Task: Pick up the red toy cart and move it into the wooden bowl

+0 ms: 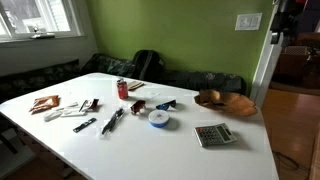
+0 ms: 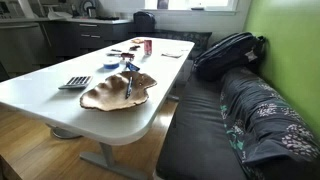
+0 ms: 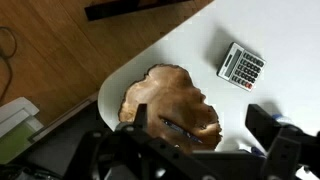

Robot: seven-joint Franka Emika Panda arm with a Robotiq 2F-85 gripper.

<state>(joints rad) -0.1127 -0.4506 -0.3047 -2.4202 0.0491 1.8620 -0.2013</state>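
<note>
Brown and shallow, the wooden bowl (image 1: 225, 101) stands at the right end of the white table (image 1: 150, 150), with the calculator (image 1: 213, 135) near it on the side closer to the camera. A small red thing with dark parts, which I take for the red toy cart (image 1: 137, 104), lies in the middle of the table, just beside the red can (image 1: 122, 88) and well apart from the bowl. From this I judge that the task is at its beginning: the cart is not yet picked up, and both the grasp and the carrying to the bowl are left to do.

In the wrist view the gripper (image 3: 190, 160) hangs high over the bowl, blurred at the bottom edge. Its two dark fingers (image 3: 100, 150) seem to stand wide apart, with nothing between them.

Inside the bowl the wrist view shows a dark streak. It is an object, a pen, not a shadow or a mark in the wood. It does not look red.
</note>
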